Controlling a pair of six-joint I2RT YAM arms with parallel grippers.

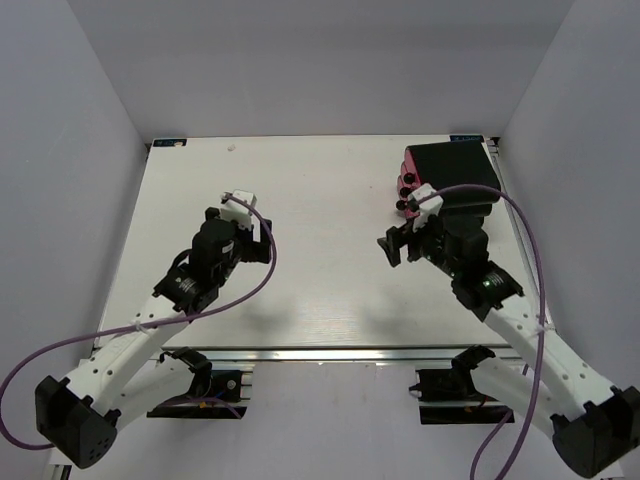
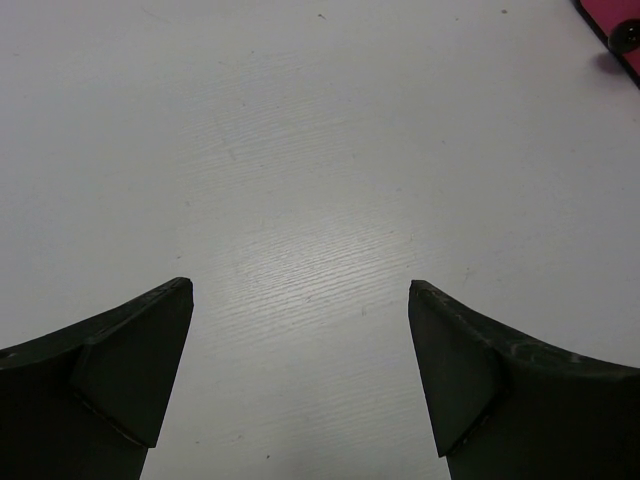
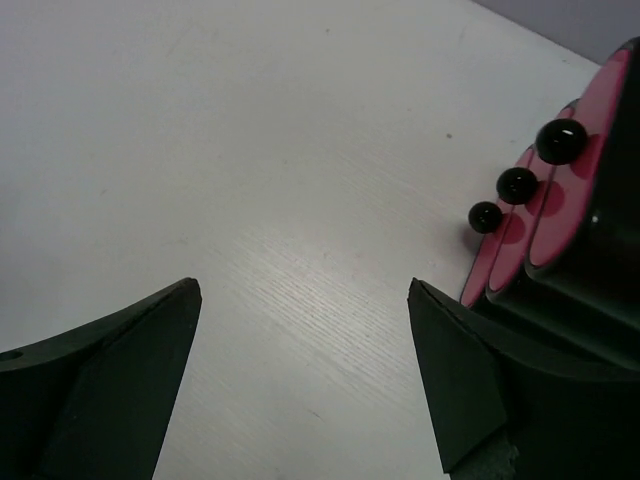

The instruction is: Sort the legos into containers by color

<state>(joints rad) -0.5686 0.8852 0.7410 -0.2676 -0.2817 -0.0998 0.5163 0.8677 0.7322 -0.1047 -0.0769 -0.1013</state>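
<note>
Two hands gape: left hand (image 2: 300, 287), right hand (image 3: 302, 285), above table (image 1: 320, 190).

Left fingers (image 2: 130, 370) and right fingers (image 3: 110, 380) both spread wide.

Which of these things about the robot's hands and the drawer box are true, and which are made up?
1. The left hand is open. True.
2. The right hand is holding a red brick. False: it is open with nothing in it.
3. The drawer stack stands at the far right of the table. True.
4. The knobs on the drawers are white. False: they are black, on pinkish-red fronts.
</note>
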